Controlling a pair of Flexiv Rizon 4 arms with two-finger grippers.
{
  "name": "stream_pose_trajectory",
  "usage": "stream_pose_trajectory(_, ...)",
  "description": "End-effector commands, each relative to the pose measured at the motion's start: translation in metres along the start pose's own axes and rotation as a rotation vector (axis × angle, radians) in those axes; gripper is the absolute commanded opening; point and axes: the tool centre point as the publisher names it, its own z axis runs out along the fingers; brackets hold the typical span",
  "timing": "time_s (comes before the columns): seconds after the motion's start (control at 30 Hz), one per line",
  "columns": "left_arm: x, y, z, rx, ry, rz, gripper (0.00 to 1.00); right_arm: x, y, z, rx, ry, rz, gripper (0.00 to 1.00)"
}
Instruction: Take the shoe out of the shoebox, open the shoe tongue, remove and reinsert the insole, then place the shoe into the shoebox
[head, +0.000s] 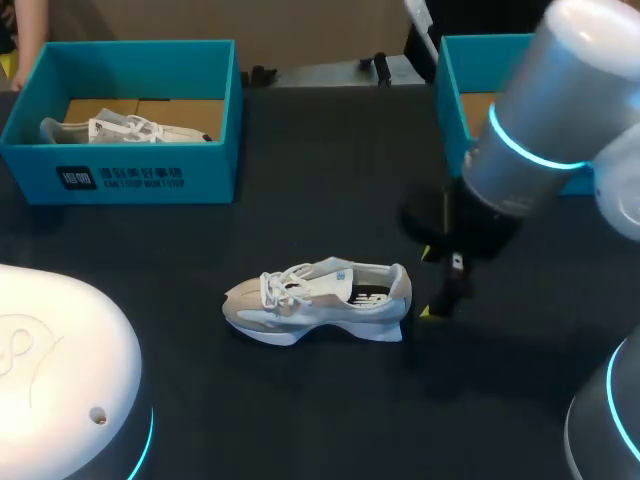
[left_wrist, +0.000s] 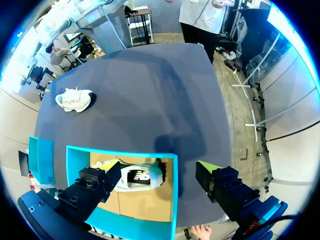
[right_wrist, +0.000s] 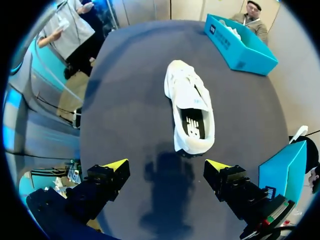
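A white and grey shoe (head: 320, 300) lies on its sole in the middle of the dark table, toe to the left. My right gripper (head: 435, 285) hangs open just behind its heel, not touching it. In the right wrist view the shoe (right_wrist: 192, 112) lies ahead of the open gripper (right_wrist: 166, 167), heel nearest, dark insole showing. A teal shoebox (head: 215, 110) at the back left holds a second shoe (head: 120, 130). My left gripper (left_wrist: 160, 170) is open high above this shoebox (left_wrist: 172, 200) and the shoe in it (left_wrist: 135, 177); it holds nothing. The head view shows only the left arm's white housing (head: 60, 370).
A second teal box (head: 455, 90) stands at the back right, partly hidden by my right arm; its corner (right_wrist: 282, 172) shows beside the right gripper. In the left wrist view the table shoe (left_wrist: 74, 99) lies far ahead.
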Motion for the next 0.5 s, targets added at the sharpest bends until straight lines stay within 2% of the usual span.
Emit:
stream_pose_trajectory(0.03,0.0,-0.001,0.0,-0.002,0.002,0.001,1.0,0.001,-0.013,0.01,-0.491,-0.016,0.029,1.0)
stream_pose_trajectory(0.5,0.0,-0.001,0.0,-0.002,0.002,0.001,1.0,-0.018,-0.012,0.028,-0.658,-0.017,0.073,1.0)
